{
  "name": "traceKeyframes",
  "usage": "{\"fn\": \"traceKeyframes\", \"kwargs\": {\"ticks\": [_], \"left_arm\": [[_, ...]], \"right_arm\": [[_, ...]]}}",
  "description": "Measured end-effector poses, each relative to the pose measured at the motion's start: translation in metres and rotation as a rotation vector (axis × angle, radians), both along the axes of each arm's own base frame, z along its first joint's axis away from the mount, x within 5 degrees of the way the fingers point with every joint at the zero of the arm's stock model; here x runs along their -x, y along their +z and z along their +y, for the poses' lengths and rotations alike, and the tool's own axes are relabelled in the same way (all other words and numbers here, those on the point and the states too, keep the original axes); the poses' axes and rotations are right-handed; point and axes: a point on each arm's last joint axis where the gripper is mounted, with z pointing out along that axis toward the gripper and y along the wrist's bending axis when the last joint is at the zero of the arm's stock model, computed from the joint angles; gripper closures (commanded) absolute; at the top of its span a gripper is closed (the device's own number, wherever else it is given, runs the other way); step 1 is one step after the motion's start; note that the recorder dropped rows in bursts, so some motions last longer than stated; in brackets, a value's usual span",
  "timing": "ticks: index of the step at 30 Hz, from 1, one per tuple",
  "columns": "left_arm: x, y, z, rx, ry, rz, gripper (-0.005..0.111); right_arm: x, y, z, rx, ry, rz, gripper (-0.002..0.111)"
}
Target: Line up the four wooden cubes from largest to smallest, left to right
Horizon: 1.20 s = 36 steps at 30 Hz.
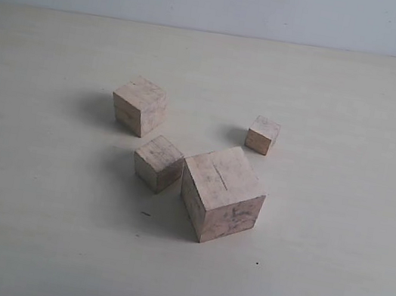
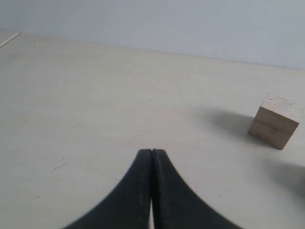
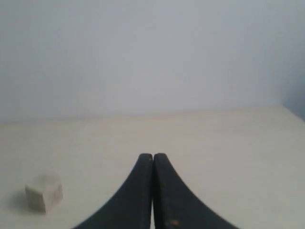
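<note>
Closest to the exterior camera, largest pale raw-wood cube [image 1: 222,193], slit-like line across its top face, standing corner-on upon the flat cream-coloured tabletop [image 1: 326,293]. Just beside its left edge, third-largest pale wood cube [image 1: 158,162], so close that contact cannot be judged. Farther back and to the left, second-largest pale wood cube [image 1: 139,105], apart from both. Farther back on the right, smallest pale wood cube [image 1: 262,135], standing alone, near the big one's far corner yet clear of it. No row as yet: a loose cluster, sizes unordered from left to right. In the left wrist view, left gripper [image 2: 152,151] above bare tabletop, its black curved fingers [image 2: 138,191] pressed together tip to tip, nothing between them. Well off to the side of it, one tan wooden cube [image 2: 275,120], upright, casting a soft shadow; which of the four, not certain. In the right wrist view, right gripper [image 3: 152,155] likewise clenched and empty, black fingers [image 3: 167,191] meeting along their length. Apart from the tips, small whitish wooden cube [image 3: 44,192], blurred, identity unclear. Behind the table, pale grey-blue wall [image 3: 152,57].
</note>
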Motion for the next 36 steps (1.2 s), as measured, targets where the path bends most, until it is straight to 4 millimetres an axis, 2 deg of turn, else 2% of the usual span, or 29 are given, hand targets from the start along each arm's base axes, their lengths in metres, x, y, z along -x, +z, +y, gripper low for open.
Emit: {"fn": "traceKeyframes", "kwargs": {"ticks": [5,14,16,19,22,25,28,32,35,36], "left_arm": [[0.000,0.000,0.000,0.000,0.000,0.000,0.107],[0.000,0.000,0.000,0.000,0.000,0.000,0.107],[0.000,0.000,0.000,0.000,0.000,0.000,0.107],[0.000,0.000,0.000,0.000,0.000,0.000,0.107],[0.000,0.000,0.000,0.000,0.000,0.000,0.107],[0.000,0.000,0.000,0.000,0.000,0.000,0.107],[0.000,0.000,0.000,0.000,0.000,0.000,0.107],[0.000,0.000,0.000,0.000,0.000,0.000,0.107],[0.000,0.000,0.000,-0.002,-0.001,0.000,0.107],[0.000,0.000,0.000,-0.002,-0.001,0.000,0.107]], "right_arm": [[0.001,0.021,-0.001,-0.034,-0.011,-0.226,0.108],[0.010,0.047,-0.004,-0.090,-0.027,-0.525,0.108],[0.011,0.050,-0.005,-0.125,-0.026,-0.540,0.108],[0.013,0.063,-0.005,-0.149,-0.017,-0.509,0.108],[0.016,0.091,-0.004,-0.154,-0.009,-0.483,0.108],[0.009,0.119,-0.003,-0.144,-0.003,-0.410,0.108],[-0.004,0.148,0.000,-0.136,0.005,-0.308,0.108],[-0.030,0.181,0.009,-0.179,0.056,-0.058,0.108],[-0.049,0.197,0.024,-0.135,0.188,0.096,0.108],[-0.056,0.196,0.032,-0.087,0.257,0.147,0.108]]}}
